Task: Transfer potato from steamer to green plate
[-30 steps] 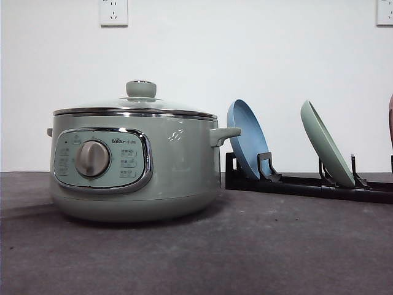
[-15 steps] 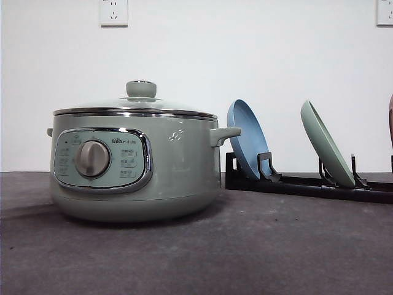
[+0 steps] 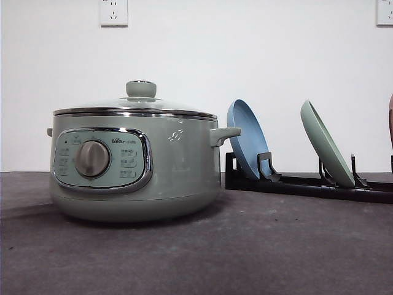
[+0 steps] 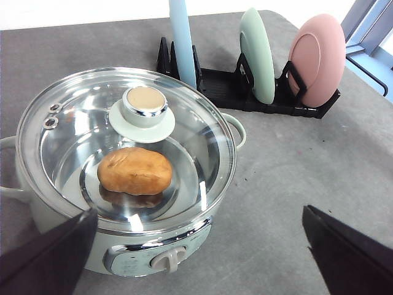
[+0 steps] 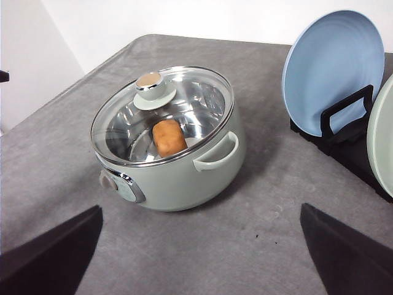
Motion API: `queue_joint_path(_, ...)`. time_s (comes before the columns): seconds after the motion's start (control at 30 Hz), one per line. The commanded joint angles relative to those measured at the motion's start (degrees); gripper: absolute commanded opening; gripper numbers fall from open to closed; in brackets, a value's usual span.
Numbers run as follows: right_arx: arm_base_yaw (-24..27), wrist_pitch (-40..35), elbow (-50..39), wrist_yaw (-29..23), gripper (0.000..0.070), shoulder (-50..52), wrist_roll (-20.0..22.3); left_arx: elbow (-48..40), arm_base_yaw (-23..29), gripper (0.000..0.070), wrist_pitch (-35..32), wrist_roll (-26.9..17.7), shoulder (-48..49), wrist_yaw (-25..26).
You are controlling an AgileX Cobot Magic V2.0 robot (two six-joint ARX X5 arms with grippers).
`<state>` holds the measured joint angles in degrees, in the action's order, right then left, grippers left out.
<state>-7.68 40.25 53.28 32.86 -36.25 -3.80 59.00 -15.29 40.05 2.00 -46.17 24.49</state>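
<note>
**Potato in closed steamer, grippers spread and clear**

Potato (image 4: 134,171): brown-orange, oblong, lying on its side on the shiny metal floor inside the steamer (image 3: 132,163). Seen through the glass lid (image 4: 86,132) from both wrist views; also at (image 5: 169,137). Nothing touches it.

Steamer: pale sage-green pot with chrome rim, standing upright on the grey table (image 3: 258,246), on the robot's left side of the front view. Dial panel (image 3: 101,160) faces the camera. Lid seated on the rim, knob (image 3: 140,88) on top, closed over the potato.

Green plate (image 3: 325,144): pale mint, standing on edge and leaning in a black rack (image 3: 307,182) at the back right of the table, well apart from the steamer. Also at (image 4: 256,55).

Blue plate (image 3: 247,138): in the same rack, in the slot nearest the steamer, close to the pot's side handle (image 3: 223,133).

Pink plate (image 4: 317,58): on edge at the rack's far end, beyond the green plate.

Left gripper (image 4: 202,258): fingers spread wide, empty, above and just in front of the steamer, potato beneath the lid ahead of it.

Right gripper (image 5: 199,261): fingers spread wide, empty, apart from the steamer, potato ahead under the lid.
</note>
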Motion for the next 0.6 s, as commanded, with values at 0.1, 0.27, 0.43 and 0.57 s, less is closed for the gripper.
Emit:
queue_joint_path(0.1,-0.2,-1.9,0.9,-0.1,0.0654,-1.5,-3.7,1.4,-0.3,0.0700,-1.1,-0.2,-0.3,0.4)
queue_joint_path(0.27,-0.2,-2.8,3.2,-1.7,0.0654,-7.4,-5.0,1.4,-0.3,0.0700,-1.1,-0.2,-0.3,0.4)
queue_joint_path(0.43,-0.2,-2.7,8.6,-5.6,0.0654,-16.9,-5.2,1.4,-0.3,0.0700,-1.0,-0.2,-0.3,0.4)
queue_joint_path(0.57,0.0,-2.3,14.4,-12.2,0.0653,-25.8,-7.4,1.4,-0.3,0.0700,-1.0,-0.2,-0.3,0.4)
